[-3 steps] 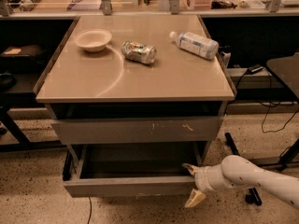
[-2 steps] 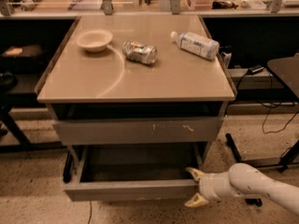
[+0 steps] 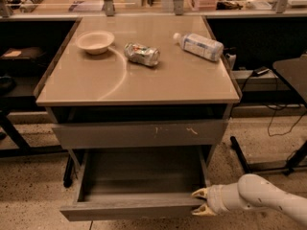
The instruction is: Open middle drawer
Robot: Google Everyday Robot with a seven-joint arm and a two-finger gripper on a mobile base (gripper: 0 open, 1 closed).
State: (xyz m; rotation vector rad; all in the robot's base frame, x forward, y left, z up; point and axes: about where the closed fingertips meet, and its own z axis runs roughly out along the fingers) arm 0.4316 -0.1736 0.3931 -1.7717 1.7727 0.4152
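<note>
Nearest you, at lower right, the hand [image 3: 202,202] grips the right end of the middle drawer [image 3: 129,212], which stands pulled out beneath the scratched front [image 3: 139,134]. Beyond, the counter [image 3: 158,85] carries a bowl [image 3: 95,41], can [image 3: 142,54] and bottle [image 3: 199,46].

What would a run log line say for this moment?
middle drawer: pulled out | gripper: closed on its front right corner | tabletop: bowl, can, bottle

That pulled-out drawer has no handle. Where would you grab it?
Probably best to grip the drawer by the top edge of its front panel, coming from the front. The face is plain, but pulled out, that rim is exposed. The gripper is at its right front corner.
</note>
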